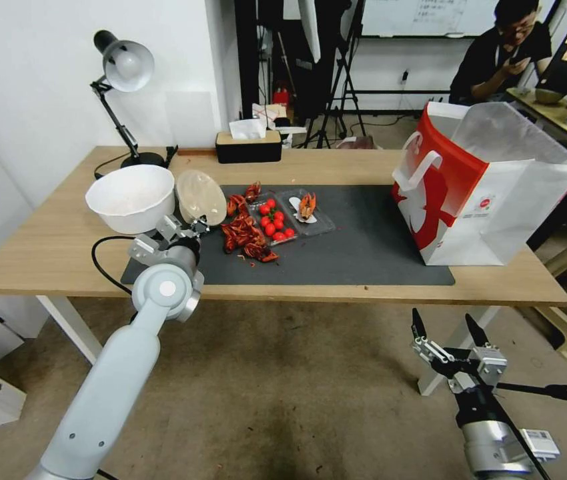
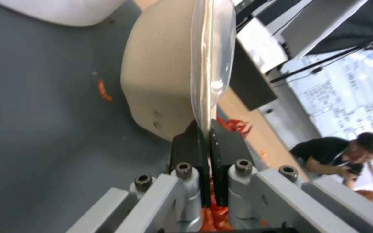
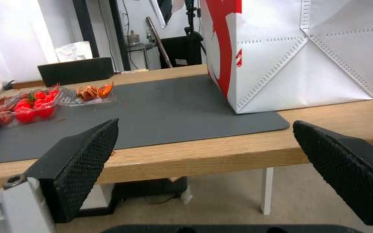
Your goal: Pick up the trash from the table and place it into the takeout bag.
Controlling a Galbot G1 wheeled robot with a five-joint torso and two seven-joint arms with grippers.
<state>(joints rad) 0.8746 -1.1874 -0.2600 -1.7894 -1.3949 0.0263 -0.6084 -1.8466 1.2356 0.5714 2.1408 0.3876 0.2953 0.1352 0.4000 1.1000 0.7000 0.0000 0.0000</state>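
The right gripper (image 1: 449,325) is held level in front of the table's front edge, fingers spread wide and holding nothing. Over the mat's (image 1: 363,247) left end, the left gripper (image 1: 187,227) is pinched tight on the rim of the beige bowl (image 1: 200,197), tipped on edge, its clear lid facing right, probably just above the mat. Bare mat lies between the clear tray and the takeout bag (image 1: 470,193), upright at the table's (image 1: 50,247) right end.
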